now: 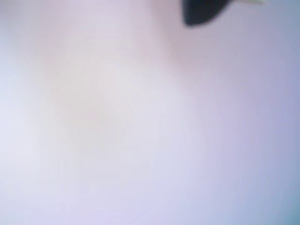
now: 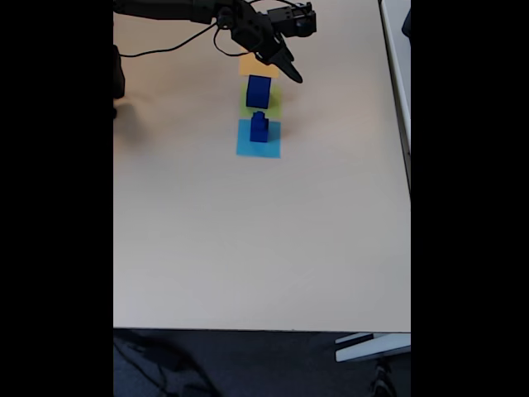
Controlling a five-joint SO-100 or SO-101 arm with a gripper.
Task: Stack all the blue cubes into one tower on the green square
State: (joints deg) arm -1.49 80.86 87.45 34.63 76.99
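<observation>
Fixed view: hand (image 2: 291,74) beside large cube (image 2: 259,91) (green square (image 2: 274,103)).

From my fixed view I see a pale beige counter (image 2: 248,248) with three paper squares lying on it in one line: an orange-yellow square (image 2: 250,66) near the far edge, a green one in the middle and a light-blue square (image 2: 246,147) closer to me. A black cable (image 2: 165,50) trails across the counter's upper left, and dark floor (image 2: 231,364) runs below its near edge.

The surface (image 2: 248,248) looks smooth, matt and pale beige. The blue cubes (image 2: 259,91) seem solid matt plastic; the green square (image 2: 275,103) is flat paper. The tool (image 2: 289,73) is black plastic.
</observation>
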